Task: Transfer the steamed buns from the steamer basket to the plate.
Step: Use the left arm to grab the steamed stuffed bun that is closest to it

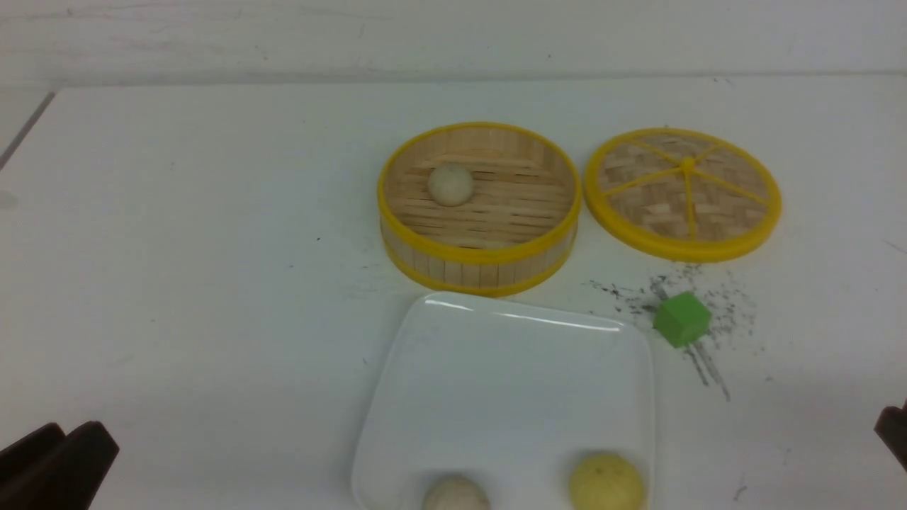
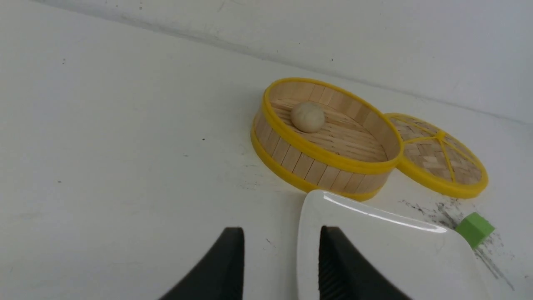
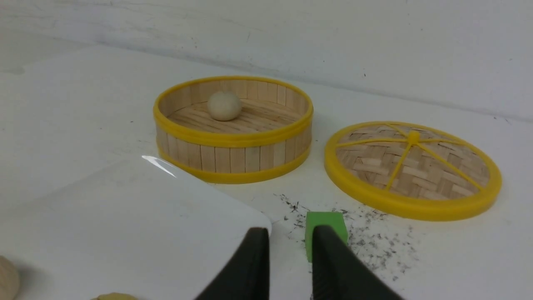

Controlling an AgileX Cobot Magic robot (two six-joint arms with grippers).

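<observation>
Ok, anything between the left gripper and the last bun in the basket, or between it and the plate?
Nothing visible but the wall of the steamer basket. The bun lies uncovered; the left gripper is open and empty; the far half of the plate is bare.

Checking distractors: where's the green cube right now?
Front view: the green cube sits on the robot's right, just off the far right corner of the plate and nearer the robot than the woven lid.
</observation>
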